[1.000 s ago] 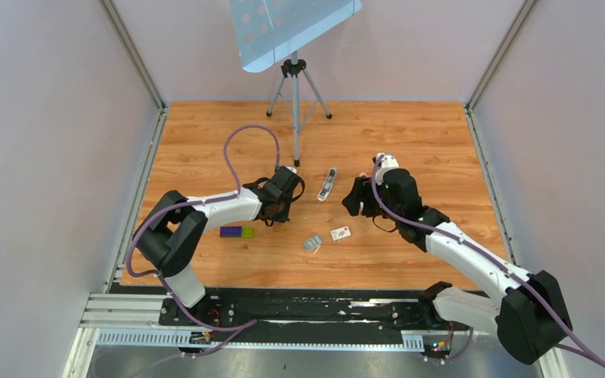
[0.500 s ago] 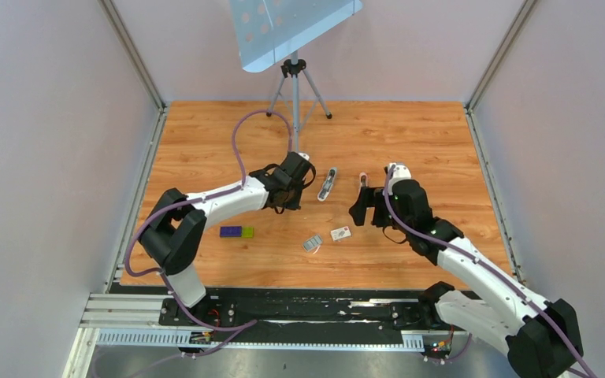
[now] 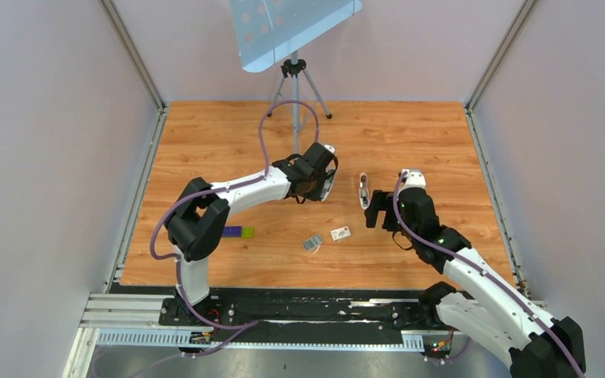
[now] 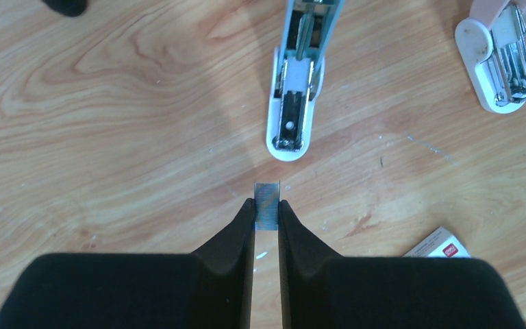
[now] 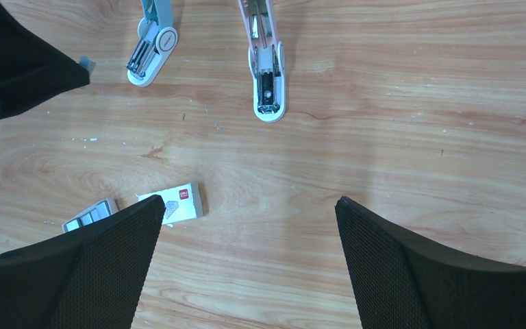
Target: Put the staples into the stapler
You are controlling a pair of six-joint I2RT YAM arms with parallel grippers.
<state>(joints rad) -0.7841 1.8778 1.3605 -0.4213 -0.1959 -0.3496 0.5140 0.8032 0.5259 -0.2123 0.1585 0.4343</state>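
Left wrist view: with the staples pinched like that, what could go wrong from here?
The left gripper holds only one end of the strip of staples; it could tilt or slip on contact.
The strip points at the blue stapler, not the pink stapler beside it.
The right gripper is open, steadying nothing; a pushed stapler could slide.

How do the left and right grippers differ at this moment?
The left gripper is shut on a strip of staples, while the right gripper is wide open and holds nothing. The left gripper points at the pale blue stapler, which lies just ahead of its staples, while the right gripper faces the pink stapler. Both are above the wooden table, and neither touches a stapler.
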